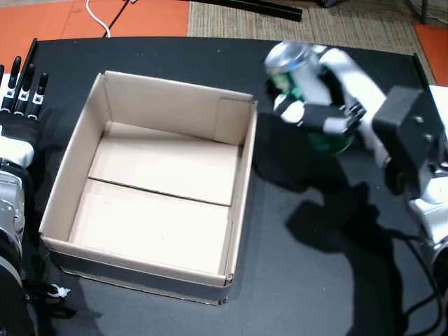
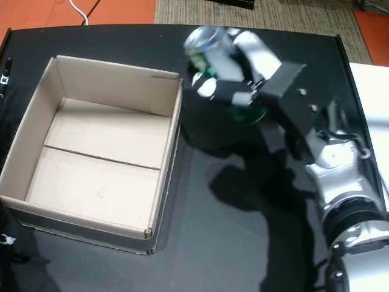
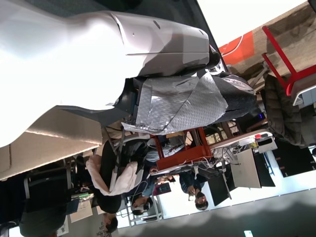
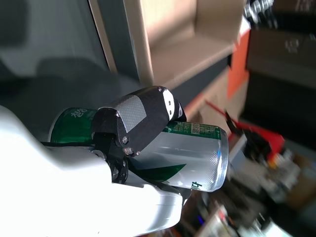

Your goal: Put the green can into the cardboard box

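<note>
The green can [image 1: 297, 77] is sitting tilted in the right hand [image 1: 318, 105], whose fingers [image 4: 140, 123] are wrapping around its body, up off the black tabletop [image 1: 315, 280] and just beside the far right corner of the cardboard box [image 1: 150, 273]. The box is standing open. The left hand [image 1: 17, 105] is resting beside the box's left wall, fingers straight and holding nothing.

The right hand [image 2: 243, 73] is mostly glossy white shell with black knuckle blocks, and its thumb has a grey textured patch below a white tip. Behind it sits a boxy black wrist block [image 2: 292, 100], then a ribbed silver forearm [image 2: 343, 194]. The left hand [image 1: 19, 98] has black fingers with white patches.
</note>
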Robot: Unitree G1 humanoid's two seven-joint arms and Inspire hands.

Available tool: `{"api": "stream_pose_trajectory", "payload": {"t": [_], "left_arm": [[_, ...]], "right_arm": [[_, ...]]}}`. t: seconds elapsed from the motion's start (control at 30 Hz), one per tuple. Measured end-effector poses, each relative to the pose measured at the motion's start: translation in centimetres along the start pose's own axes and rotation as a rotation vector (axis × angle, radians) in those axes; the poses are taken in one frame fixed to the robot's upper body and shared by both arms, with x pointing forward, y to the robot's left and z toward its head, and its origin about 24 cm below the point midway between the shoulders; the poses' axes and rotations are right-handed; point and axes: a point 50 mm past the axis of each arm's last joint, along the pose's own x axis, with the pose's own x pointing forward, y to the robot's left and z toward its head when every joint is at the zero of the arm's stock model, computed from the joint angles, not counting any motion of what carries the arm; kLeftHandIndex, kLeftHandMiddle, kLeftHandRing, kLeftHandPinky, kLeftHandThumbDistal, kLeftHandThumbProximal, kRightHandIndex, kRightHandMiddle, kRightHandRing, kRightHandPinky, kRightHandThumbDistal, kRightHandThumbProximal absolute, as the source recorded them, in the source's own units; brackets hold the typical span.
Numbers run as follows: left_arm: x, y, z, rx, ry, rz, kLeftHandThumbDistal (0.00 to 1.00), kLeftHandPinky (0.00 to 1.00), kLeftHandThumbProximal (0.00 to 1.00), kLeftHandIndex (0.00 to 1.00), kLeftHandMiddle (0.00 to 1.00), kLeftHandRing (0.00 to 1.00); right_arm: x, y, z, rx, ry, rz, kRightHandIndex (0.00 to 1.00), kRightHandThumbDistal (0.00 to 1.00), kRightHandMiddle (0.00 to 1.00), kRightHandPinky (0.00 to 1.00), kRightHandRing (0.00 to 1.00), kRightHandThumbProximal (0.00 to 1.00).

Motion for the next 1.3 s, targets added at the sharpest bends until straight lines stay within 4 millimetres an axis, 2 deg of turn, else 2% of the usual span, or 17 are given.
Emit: {"api": "stream_pose_trajectory", "payload": {"t": [0.2,0.4,0.47,0.5,0.63,0.73,0.8,0.9,1.07,1.13,1.23,1.3], "left_arm": [[0.0,0.0,0.0,0.000,0.000,0.006,0.00,0.85,1.00,0.51,0.51,0.57],[0.0,0.1,-0.1,0.001,0.003,0.022,0.00,0.83,1.00,0.50,0.50,0.59],[0.0,0.1,-0.1,0.001,0.003,0.024,0.00,0.82,1.00,0.48,0.49,0.58],[0.0,0.1,-0.1,0.001,0.003,0.024,0.00,0.82,1.00,0.48,0.50,0.59],[0.0,0.1,-0.2,-0.002,0.004,0.024,0.00,0.84,1.00,0.48,0.51,0.61],[0.0,0.1,-0.3,-0.003,0.006,0.024,0.00,0.83,1.00,0.47,0.50,0.60],[0.0,0.0,-0.3,-0.004,0.007,0.023,0.00,0.84,1.00,0.46,0.50,0.61],[0.0,0.0,-0.4,-0.003,0.009,0.018,0.00,0.83,1.00,0.43,0.50,0.62],[0.0,0.0,-0.5,-0.003,0.010,0.017,0.00,0.83,1.00,0.47,0.48,0.60],[0.0,0.0,-0.5,-0.003,0.012,0.018,0.00,0.82,1.00,0.46,0.48,0.59],[0.0,0.0,-0.5,-0.003,0.013,0.018,0.00,0.81,1.00,0.45,0.49,0.59],[-0.1,0.0,-0.6,-0.004,0.014,0.018,0.00,0.82,1.00,0.48,0.49,0.58]], "right_arm": [[-0.1,-3.0,0.8,0.028,-0.047,-0.112,0.22,0.00,0.24,0.44,0.32,0.00],[-0.2,-4.2,1.0,0.080,-0.060,-0.171,0.18,0.00,0.19,0.41,0.26,0.00],[0.0,-4.4,1.3,0.072,-0.077,-0.185,0.20,0.00,0.21,0.41,0.29,0.00],[0.1,-4.5,1.6,0.067,-0.093,-0.199,0.19,0.02,0.20,0.40,0.28,0.00],[0.7,-5.1,3.4,0.046,-0.189,-0.232,0.16,0.00,0.17,0.39,0.24,0.00],[1.1,-5.4,5.2,0.016,-0.300,-0.232,0.18,0.00,0.16,0.37,0.23,0.00],[1.4,-5.5,6.3,-0.009,-0.353,-0.229,0.17,0.00,0.16,0.36,0.22,0.00],[1.9,-5.4,7.5,-0.042,-0.405,-0.205,0.10,0.00,0.13,0.35,0.21,0.00],[2.9,-4.9,9.4,-0.082,-0.459,-0.109,0.12,0.04,0.13,0.35,0.19,0.00],[3.4,-4.4,10.4,-0.101,-0.486,-0.062,0.12,0.09,0.12,0.35,0.19,0.00],[4.3,-3.4,12.2,-0.151,-0.533,0.016,0.10,0.10,0.12,0.34,0.19,0.00],[4.8,-2.8,13.5,-0.187,-0.576,0.058,0.09,0.08,0.10,0.32,0.18,0.00]]}}
